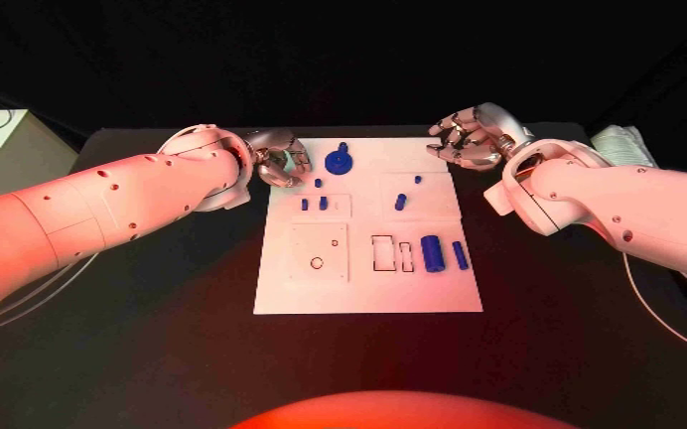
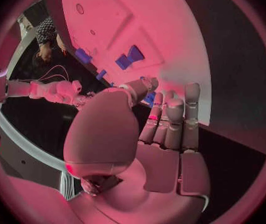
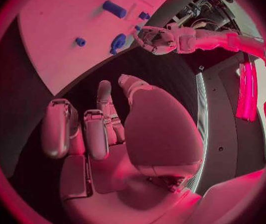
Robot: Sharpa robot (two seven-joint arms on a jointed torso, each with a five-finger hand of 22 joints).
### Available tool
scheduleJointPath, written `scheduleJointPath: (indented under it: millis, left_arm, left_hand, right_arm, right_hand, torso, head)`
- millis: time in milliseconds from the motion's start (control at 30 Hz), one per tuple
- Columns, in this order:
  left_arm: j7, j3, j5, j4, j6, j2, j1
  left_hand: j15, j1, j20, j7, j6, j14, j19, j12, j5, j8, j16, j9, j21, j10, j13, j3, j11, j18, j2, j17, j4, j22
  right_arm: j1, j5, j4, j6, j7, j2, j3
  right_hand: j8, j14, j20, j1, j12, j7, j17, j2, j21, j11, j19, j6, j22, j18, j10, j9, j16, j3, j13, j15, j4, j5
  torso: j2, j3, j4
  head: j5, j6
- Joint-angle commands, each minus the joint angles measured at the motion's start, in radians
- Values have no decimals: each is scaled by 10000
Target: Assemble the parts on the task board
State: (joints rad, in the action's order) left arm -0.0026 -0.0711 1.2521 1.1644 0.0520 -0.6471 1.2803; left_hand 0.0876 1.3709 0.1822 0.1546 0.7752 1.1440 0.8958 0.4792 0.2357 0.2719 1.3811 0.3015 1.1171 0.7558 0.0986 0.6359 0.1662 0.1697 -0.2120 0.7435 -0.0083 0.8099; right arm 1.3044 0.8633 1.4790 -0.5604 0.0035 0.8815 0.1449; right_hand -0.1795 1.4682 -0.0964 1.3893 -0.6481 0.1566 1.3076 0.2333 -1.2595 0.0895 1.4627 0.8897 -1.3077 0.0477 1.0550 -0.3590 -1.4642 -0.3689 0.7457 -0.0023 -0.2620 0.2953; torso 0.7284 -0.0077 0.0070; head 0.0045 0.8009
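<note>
With both the left hand point(image 1: 275, 159) and right hand point(image 1: 470, 137) loosely curled and holding nothing at the task board's point(image 1: 287, 290) far corners, I'd descend squarely onto one blue part point(image 1: 433, 252) lying there, avoiding its neighbours.

Apart from a few letters on the robot's body, no text, label, brand or number could be read anywhere in the three views. The task board point(image 1: 368, 290) carried only thin outlines, some rectangles and two small circles, and none of them formed a letter or a digit. The blue parts point(image 1: 433, 252) lying on it had no marking that could be made out.
</note>
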Motion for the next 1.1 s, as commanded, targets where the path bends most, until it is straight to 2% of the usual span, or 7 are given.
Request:
scheduleJointPath:
  millis: [33, 200, 267, 533, 767, 967, 1100]
  left_arm:
    - [-99, 85, -339, 158, 15, -128, 1]
    - [281, 260, -2244, 556, 716, -559, 2]
    - [993, 323, -4293, 835, 986, -867, 3]
    - [3341, 448, -9733, 1741, -206, -1738, -116]
    - [4085, 499, -10799, 2446, -809, -2315, -279]
    - [4369, 513, -11013, 3032, -851, -2625, -415]
    - [4420, 516, -11046, 3173, -800, -2694, -450]
  left_hand:
    - [-25, 187, -16, 175, 127, -218, -139, 155, 20, 93, -133, 19, -66, 74, -10, 54, -42, 163, 74, -367, -50, -131]
    - [-368, 566, -308, 318, 975, -604, -132, 1322, 25, 620, -560, 192, 198, 1460, 375, 365, -425, 180, 368, -1265, -360, 6]
    - [-513, 505, -477, 210, 1178, -787, -299, 1878, 37, 787, -896, 268, 309, 1628, 625, 463, -569, 171, 406, -1791, -496, 73]
    - [-167, -384, -157, 273, 857, -2715, -1528, 1319, -16, 845, -2722, 400, -1326, 718, 283, -285, -315, 103, 364, -3138, -17, -786]
    - [133, -265, 218, 338, 705, -3054, -1827, -139, -19, 527, -5482, 382, -3854, 1203, -362, -660, -128, 140, 388, -4432, 192, -2456]
    - [78, -135, 183, 372, 717, -2048, -1184, -1376, -37, 271, -7677, 363, -4909, 2290, -344, -730, -222, 118, 324, -4936, 184, -3288]
    - [90, -109, 174, 415, 760, -1857, -1061, -1730, -33, 211, -8040, 354, -5060, 2299, -344, -800, -185, 111, 348, -4899, 172, -3403]
  right_arm:
    - [-5, 1146, -179, 478, -50, -50, -2]
    - [-6, 2466, -531, 804, -12, -194, -1]
    - [-33, 3398, -668, 967, -27, -279, -1]
    - [-238, 6049, -929, 1794, -575, -528, -3]
    - [-379, 6895, -1164, 2179, -938, -790, 0]
    - [-535, 7296, -1339, 2199, -1186, -1023, 3]
    - [-590, 7556, -1392, 2116, -1481, -1135, 4]
  right_hand:
    - [-231, 553, 44, 333, 1079, 19, 608, 120, 53, -162, -11, 290, -826, 178, -286, -89, 29, -609, -1057, -44, 208, -143]
    - [-421, 566, -5, 531, 2472, 8, 651, 307, 96, -85, -3, 404, -832, 182, -427, -166, 11, -1339, -2453, 15, 651, -280]
    - [-487, 581, -20, 520, 2970, -34, 708, 380, 94, -70, -3, 436, -855, 180, -343, -191, -21, -1620, -3066, 26, 933, -491]
    - [-449, 584, -73, 185, 3852, -149, 730, 532, 509, 9, -138, 405, -665, 259, -734, -165, -37, -1824, -4098, 103, 1281, -894]
    - [-427, 554, -60, 72, 3893, -169, 619, 503, 524, -26, -118, 437, -662, 264, -600, -153, 29, -1784, -4317, 81, 1356, -966]
    - [-430, 508, 2, -39, 3919, -146, 324, 478, 400, -82, -29, 567, -734, 235, -153, -153, 195, -1911, -4608, 26, 1416, -766]
    - [-428, 505, -2, -91, 3945, -144, 277, 489, 397, -84, -18, 603, -738, 230, -44, -152, 222, -1930, -4698, 31, 1429, -730]
  torso:
    - [-2, -19, 4]
    - [-9, 2, 0]
    - [-1, 14, -7]
    - [-3, -34, 17]
    - [-9, -20, 23]
    - [-7, -37, 36]
    - [4, -12, 19]
  head:
    - [-41, -81]
    - [-213, -134]
    - [-272, -187]
    - [-544, -238]
    - [-732, -295]
    - [-797, -316]
    - [-760, -324]
